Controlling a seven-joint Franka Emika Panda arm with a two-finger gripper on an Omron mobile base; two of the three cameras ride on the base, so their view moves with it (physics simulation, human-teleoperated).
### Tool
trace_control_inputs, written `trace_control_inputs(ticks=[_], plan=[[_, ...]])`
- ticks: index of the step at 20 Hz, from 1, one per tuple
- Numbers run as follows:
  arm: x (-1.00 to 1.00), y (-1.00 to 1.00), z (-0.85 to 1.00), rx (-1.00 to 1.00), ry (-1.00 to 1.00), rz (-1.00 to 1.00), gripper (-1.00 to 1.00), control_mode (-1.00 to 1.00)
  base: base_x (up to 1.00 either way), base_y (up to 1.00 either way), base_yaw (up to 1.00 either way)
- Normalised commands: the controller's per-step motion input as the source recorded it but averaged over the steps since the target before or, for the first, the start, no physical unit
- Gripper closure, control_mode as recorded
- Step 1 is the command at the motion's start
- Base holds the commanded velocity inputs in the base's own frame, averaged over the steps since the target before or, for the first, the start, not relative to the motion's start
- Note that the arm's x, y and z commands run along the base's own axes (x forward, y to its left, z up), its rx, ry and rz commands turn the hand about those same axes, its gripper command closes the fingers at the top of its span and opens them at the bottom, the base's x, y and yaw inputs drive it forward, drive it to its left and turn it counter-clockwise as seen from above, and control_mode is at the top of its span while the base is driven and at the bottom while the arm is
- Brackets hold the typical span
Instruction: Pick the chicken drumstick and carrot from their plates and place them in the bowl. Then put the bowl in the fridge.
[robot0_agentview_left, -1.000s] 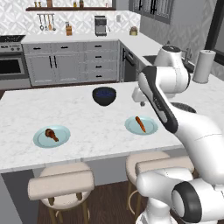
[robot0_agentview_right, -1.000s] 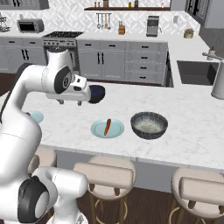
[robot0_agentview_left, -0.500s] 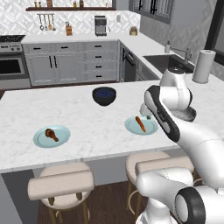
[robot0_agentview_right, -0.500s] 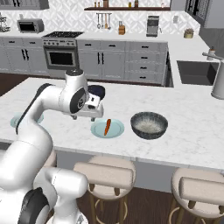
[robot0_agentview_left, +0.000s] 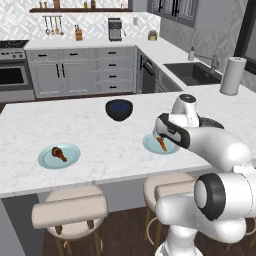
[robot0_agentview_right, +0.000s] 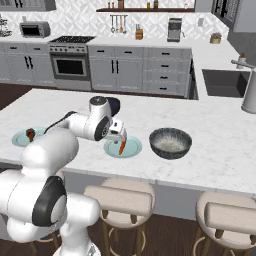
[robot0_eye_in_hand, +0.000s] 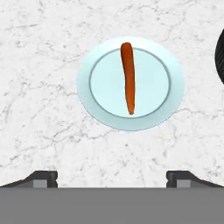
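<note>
- White marble island counter (robot0_agentview_left: 100, 135) — three beige padded stools (robot0_agentview_left: 70, 212) tucked below, over a dark wood floor (robot0_agentview_right: 165, 235).
- Grey cabinets (robot0_agentview_right: 125, 72) line the back wall, with an oven range (robot0_agentview_right: 70, 62) and a microwave (robot0_agentview_right: 35, 30).
- Patterned pale backsplash; wooden shelf (robot0_agentview_left: 75, 9) above.
- Dark sink (robot0_agentview_left: 192, 72) with faucet.

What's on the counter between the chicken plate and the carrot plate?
Nothing. In the left base view, bare white marble runs from the plate with the chicken drumstick to the plate with the carrot. The bowl sits farther back.
</note>
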Motion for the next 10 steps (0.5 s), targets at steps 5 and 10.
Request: trace_control_inputs(ticks=[5,10], plan=[[0.87,-0.01,-0.32,0.0,0.05,0.0,-1.0,-1.0,0.0,0.0,0.0],[0.44,-0.11,-0.17,0.0,0.1,0.0,-1.0,-1.0,0.0,0.0,0.0]])
